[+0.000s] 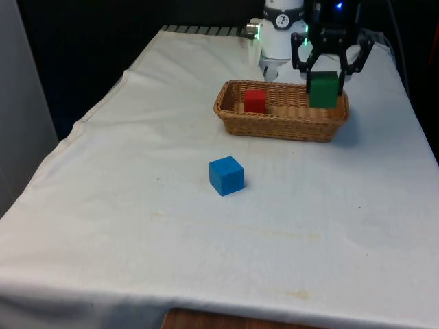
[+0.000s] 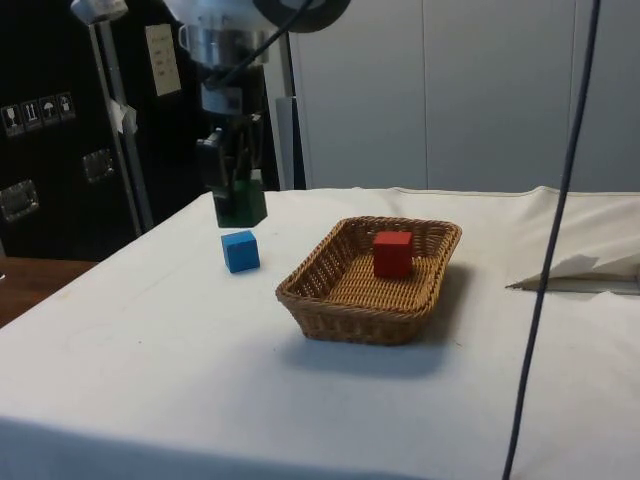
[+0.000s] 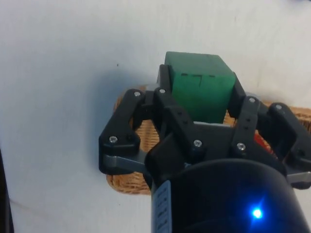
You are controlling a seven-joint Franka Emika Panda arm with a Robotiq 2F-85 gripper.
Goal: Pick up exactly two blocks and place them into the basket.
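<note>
My gripper (image 1: pixel 324 83) is shut on a green block (image 1: pixel 323 90) and holds it in the air at the right end of the wicker basket (image 1: pixel 278 128) in the front view. A red block (image 1: pixel 255 101) lies inside the basket near its left end. A blue block (image 1: pixel 226 175) sits on the cloth in front of the basket. In the side view the gripper (image 2: pixel 237 198) hangs with the green block (image 2: pixel 241 207) just above the blue block (image 2: pixel 240 250), left of the basket (image 2: pixel 350 315) and its red block (image 2: pixel 392 253). In the wrist view the fingers (image 3: pixel 165 85) clamp the green block (image 3: pixel 199 90) over the basket (image 3: pixel 127 184).
The robot's white base (image 1: pixel 278 41) stands just behind the basket. A dark cable (image 2: pixel 550 250) hangs across the side view's right, near a fold of cloth (image 2: pixel 580 270). Open cloth spreads around the blue block and toward the table's front edge.
</note>
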